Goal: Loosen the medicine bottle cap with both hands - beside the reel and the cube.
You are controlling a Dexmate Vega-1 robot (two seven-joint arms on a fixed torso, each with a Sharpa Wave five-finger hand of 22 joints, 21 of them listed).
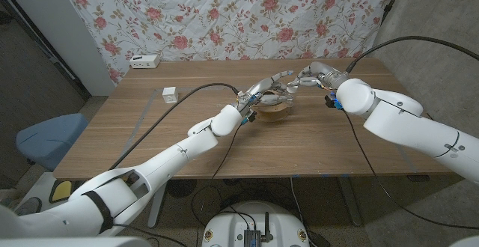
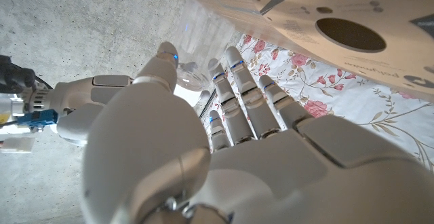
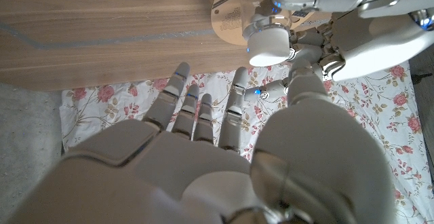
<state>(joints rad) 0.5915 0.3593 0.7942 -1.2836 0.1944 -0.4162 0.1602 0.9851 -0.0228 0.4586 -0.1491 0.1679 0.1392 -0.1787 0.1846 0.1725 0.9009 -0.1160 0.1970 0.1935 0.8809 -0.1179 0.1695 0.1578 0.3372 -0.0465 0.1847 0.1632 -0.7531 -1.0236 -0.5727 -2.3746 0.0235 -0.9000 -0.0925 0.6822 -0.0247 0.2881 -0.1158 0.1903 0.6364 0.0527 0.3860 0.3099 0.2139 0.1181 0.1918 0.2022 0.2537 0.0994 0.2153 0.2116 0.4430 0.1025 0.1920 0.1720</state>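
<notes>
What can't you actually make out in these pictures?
- Medicine bottle, left wrist view: between the left thumb and fingers; label unreadable.
- Cap, right wrist view: fingers partly cover it; how loose is unclear.
- Reel, head view: the left hand hides part of it.
- Cube, head view: too small for detail.

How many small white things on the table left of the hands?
2. The cube, nearer the middle, and a flat box at the far edge behind it. Others may be hidden.
</notes>
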